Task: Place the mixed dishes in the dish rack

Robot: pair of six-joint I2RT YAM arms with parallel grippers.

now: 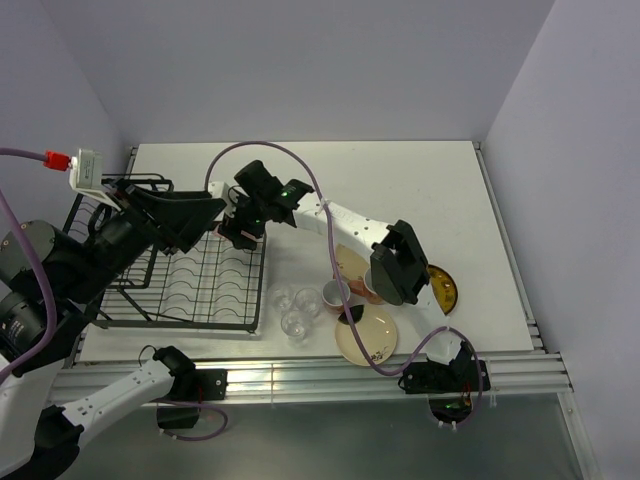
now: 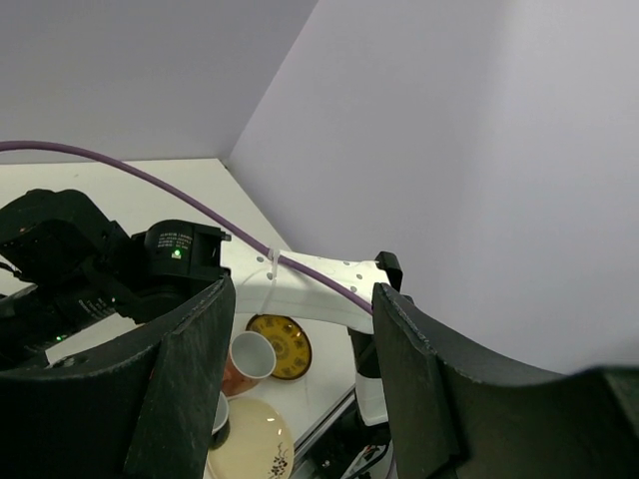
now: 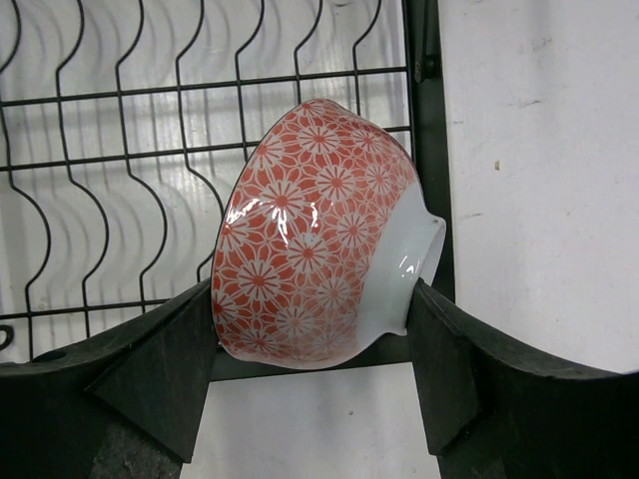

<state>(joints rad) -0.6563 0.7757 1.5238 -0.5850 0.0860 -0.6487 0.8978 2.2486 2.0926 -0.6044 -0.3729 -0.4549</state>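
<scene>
the right gripper (image 3: 315, 339) clenched a bowl (image 3: 319, 230), red with white flowers and a white foot, over the rack (image 3: 100, 200). the bowl lay tipped on its side between the two fingers, one pressing at the rim side, the other at the foot. it hung above the dark frame bar at the rack's edge, with the wavy slot wires behind it; whether it touched the wire could not be told.

from above, the right arm (image 1: 385, 250) reached across the table (image 1: 400, 180) to the rack's far right corner. the left gripper (image 1: 205, 215) hovered just beside it over the rack, and its own camera showed the fingers (image 2: 180, 379) spread apart with nothing between them.

the rest of the dishes stood on the table to the right of the rack. three glasses (image 1: 295, 323) clustered just beside it. two mugs (image 1: 335, 293) sat close together near the arm's elbow. a cream plate (image 1: 367, 335) lay at the near edge, touching or nearly touching the mugs. a second cream plate (image 1: 347, 262) showed partly under the arm. a yellow plate (image 1: 445, 290) lay farthest right, half hidden by the elbow.
</scene>
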